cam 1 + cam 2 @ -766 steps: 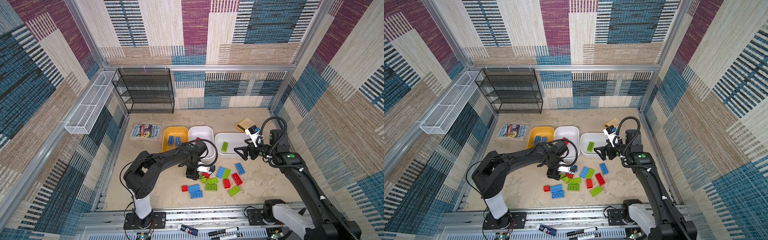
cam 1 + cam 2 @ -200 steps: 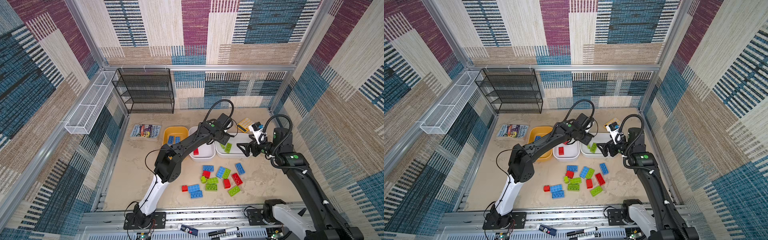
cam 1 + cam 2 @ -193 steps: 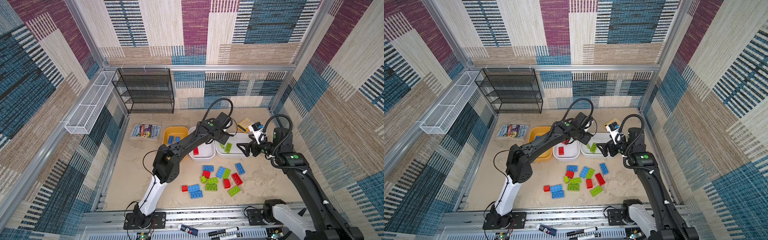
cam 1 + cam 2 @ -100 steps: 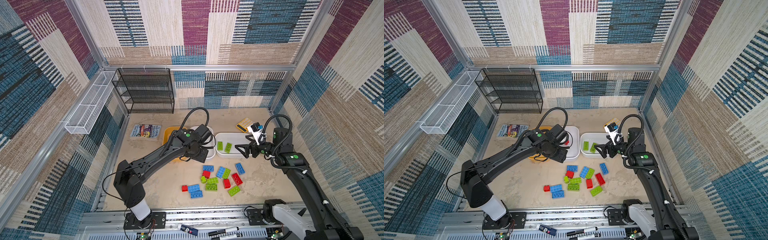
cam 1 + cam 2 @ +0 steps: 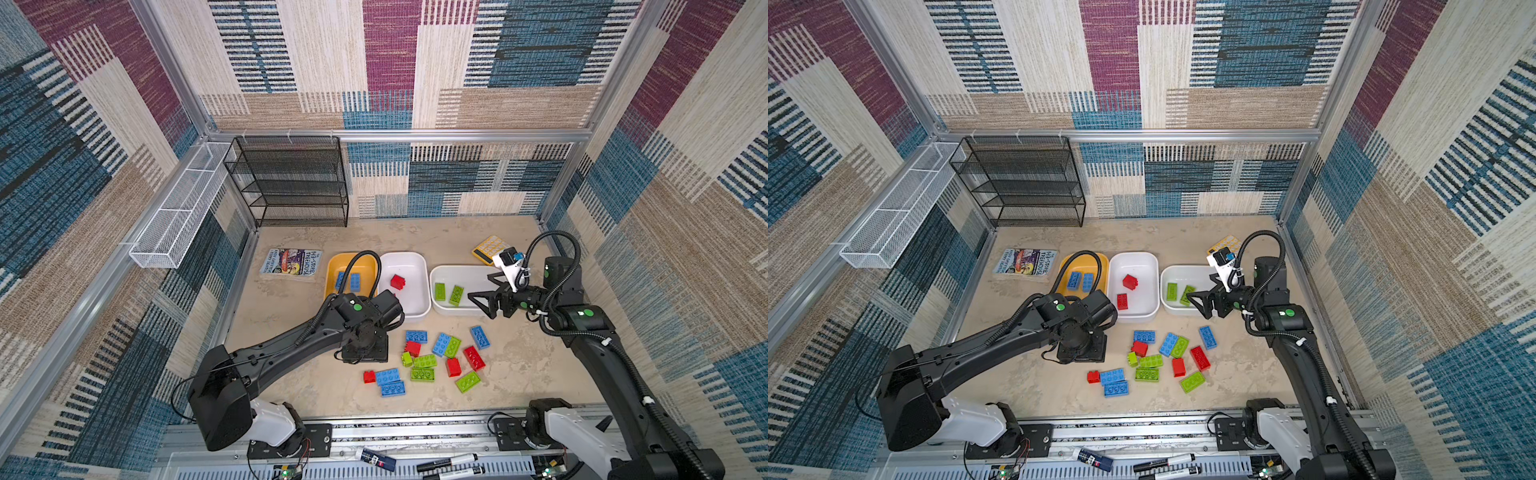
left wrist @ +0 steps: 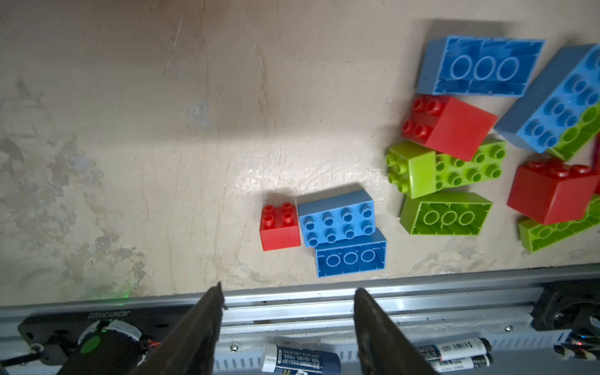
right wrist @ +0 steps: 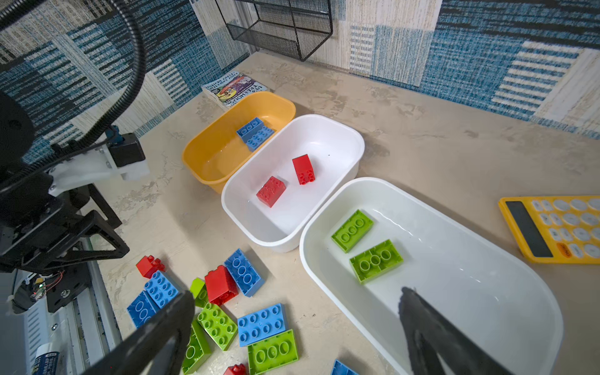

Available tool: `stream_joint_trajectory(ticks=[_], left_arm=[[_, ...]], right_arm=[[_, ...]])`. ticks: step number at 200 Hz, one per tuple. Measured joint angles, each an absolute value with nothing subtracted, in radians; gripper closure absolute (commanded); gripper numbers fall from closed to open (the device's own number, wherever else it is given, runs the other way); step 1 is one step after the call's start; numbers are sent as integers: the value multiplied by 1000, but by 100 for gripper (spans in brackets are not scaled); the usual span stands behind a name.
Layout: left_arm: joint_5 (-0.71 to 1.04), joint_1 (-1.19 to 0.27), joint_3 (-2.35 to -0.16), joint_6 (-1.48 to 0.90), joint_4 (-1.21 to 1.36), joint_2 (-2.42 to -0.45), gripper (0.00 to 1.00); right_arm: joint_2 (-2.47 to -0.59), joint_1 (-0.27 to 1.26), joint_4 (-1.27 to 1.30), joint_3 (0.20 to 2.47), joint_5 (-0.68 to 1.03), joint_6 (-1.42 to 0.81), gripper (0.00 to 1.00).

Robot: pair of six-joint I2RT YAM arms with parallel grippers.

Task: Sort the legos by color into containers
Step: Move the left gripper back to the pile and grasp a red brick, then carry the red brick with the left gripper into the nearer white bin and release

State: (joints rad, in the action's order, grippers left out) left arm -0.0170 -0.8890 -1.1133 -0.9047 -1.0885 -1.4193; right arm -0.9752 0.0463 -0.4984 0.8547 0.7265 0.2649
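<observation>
In both top views, loose red, blue and green studded legos [image 5: 424, 360] lie before three tubs: yellow tub [image 5: 331, 268] holds blue, middle tub [image 5: 411, 264] red, right tub [image 5: 476, 277] green.
Left wrist: left gripper [image 6: 288, 287] spread, empty.
Right wrist: right gripper [image 7: 296, 291] spread, empty.

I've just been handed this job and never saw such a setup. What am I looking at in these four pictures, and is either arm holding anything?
A left arm and a right arm stand at the near edge of a table. Two pictures look down on the whole scene from overhead; the other two come from a camera on each arm's wrist. The yellow tub holds two blue bricks, the middle white tub two red bricks, the other white tub two green bricks. A mixed pile of loose bricks waits on the table. The book, calculator and black rack play no part. The left fingers and right fingers are open, holding nothing.
</observation>
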Motion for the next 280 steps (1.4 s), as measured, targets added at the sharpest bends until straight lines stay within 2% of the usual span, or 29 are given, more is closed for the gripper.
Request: stream_joint_trajectory(ticks=[31, 98, 154, 201, 261, 280], left_arm=[[5, -899, -1010, -1098, -1037, -1371, 32], [3, -908, -886, -1705, -915, -1354, 33], [1, -911, -822, -1928, -795, -1398, 36], [-12, -910, -781, -1999, -689, -1457, 47], [-14, -910, -779, -2030, -646, -1479, 72], [-20, -910, -789, -2030, -641, -1486, 77]], right_arm=[[-978, 48, -494, 849, 734, 258, 1], [-968, 56, -486, 842, 756, 243, 1], [-958, 57, -483, 833, 759, 236, 1], [-958, 57, -482, 831, 759, 232, 1], [-963, 57, -475, 831, 759, 232, 1], [-965, 57, -475, 831, 759, 232, 1]])
